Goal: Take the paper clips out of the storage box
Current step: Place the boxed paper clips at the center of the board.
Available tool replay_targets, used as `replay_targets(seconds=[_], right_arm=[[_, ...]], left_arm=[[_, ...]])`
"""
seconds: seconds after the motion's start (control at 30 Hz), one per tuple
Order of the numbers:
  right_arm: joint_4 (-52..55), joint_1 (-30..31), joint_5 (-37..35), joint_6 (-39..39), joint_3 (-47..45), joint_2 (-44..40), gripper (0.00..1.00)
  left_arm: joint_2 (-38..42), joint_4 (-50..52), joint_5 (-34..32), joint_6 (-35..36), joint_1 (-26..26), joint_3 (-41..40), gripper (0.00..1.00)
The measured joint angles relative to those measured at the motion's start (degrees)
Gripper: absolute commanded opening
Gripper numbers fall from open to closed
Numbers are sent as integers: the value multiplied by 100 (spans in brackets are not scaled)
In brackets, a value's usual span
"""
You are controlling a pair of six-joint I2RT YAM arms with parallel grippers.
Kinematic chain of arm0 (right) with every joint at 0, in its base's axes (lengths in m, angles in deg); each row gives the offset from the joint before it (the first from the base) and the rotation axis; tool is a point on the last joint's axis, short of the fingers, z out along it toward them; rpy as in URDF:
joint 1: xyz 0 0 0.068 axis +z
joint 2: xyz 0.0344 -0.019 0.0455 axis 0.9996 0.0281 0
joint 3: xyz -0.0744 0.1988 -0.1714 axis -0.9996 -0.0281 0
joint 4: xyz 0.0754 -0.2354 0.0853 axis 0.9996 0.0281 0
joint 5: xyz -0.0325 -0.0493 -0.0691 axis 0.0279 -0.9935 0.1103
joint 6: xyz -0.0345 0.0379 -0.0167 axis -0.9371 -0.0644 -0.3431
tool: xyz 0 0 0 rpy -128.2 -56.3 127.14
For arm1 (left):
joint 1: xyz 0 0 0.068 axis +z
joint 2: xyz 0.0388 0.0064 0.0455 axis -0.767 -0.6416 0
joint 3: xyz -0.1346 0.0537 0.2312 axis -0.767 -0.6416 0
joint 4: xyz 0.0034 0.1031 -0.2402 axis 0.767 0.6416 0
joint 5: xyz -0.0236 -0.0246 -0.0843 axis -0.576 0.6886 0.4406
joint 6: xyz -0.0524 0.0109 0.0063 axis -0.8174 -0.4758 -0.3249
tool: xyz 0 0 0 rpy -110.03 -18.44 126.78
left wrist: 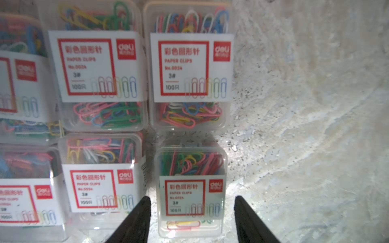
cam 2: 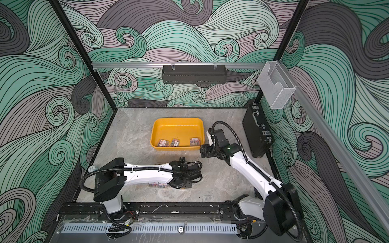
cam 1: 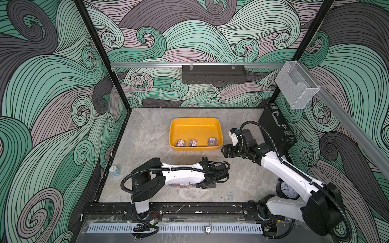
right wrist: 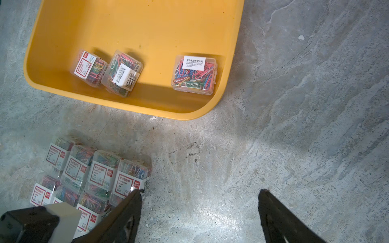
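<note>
Left tool (left wrist: 192, 197), jaws spread, straddles one box of paper clips (left wrist: 190, 164) standing on the bench (left wrist: 305, 126) at the edge of a two-row group, apparently without contact. Centre: storage box (right wrist: 147, 31), three boxes along its near wall. Right tool (right wrist: 201, 190), jaws wide apart, hovers over the bench beside the storage box.

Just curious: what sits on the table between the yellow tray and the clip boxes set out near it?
Nothing. In the right wrist view only bare grey table separates the yellow tray from the rows of clip boxes.
</note>
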Motion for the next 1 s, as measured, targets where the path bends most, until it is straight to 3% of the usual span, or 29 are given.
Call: replay_targets(seconds=[1.0], right_arm=[[22, 0, 0, 0, 0, -2, 87]], left_arm=[[-417, 579, -203, 286, -48, 400, 60]])
